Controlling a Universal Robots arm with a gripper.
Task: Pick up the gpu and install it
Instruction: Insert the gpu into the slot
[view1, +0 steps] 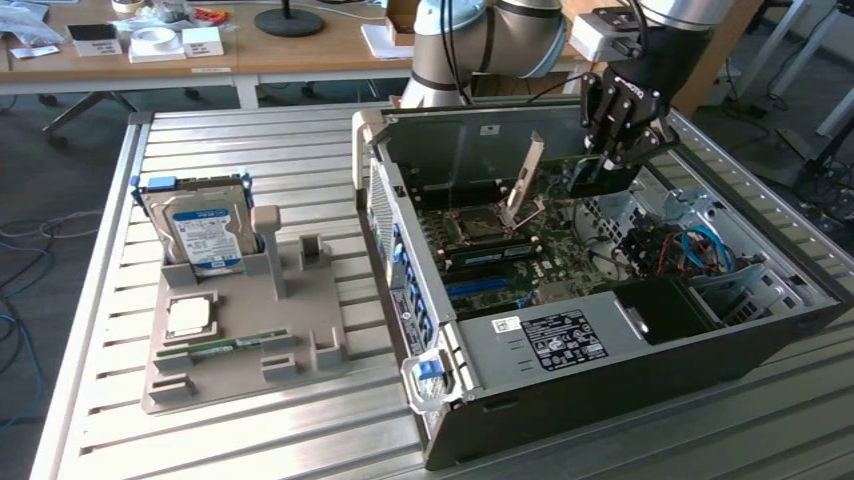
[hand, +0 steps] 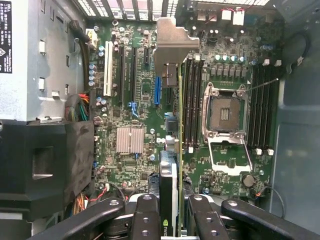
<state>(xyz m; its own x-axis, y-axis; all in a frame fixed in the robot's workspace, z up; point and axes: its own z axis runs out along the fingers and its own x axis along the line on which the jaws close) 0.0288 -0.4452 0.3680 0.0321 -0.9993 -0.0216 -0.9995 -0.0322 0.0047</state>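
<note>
Case (view1: 587, 340) on table (view1: 267, 440), exterior view's right; holder (view1: 240, 370) to its left, apart. Drive (view1: 207, 235) upright at holder's far end, RAM stick (view1: 240, 347) flat near its front. Gpu (hand: 168, 170) on edge in gripper (hand: 172, 207), over motherboard (hand: 135, 100) inside case, beside socket (hand: 225, 112).

Pale matt metal bracket (hand: 172, 45) on gpu (hand: 167, 172)
</note>
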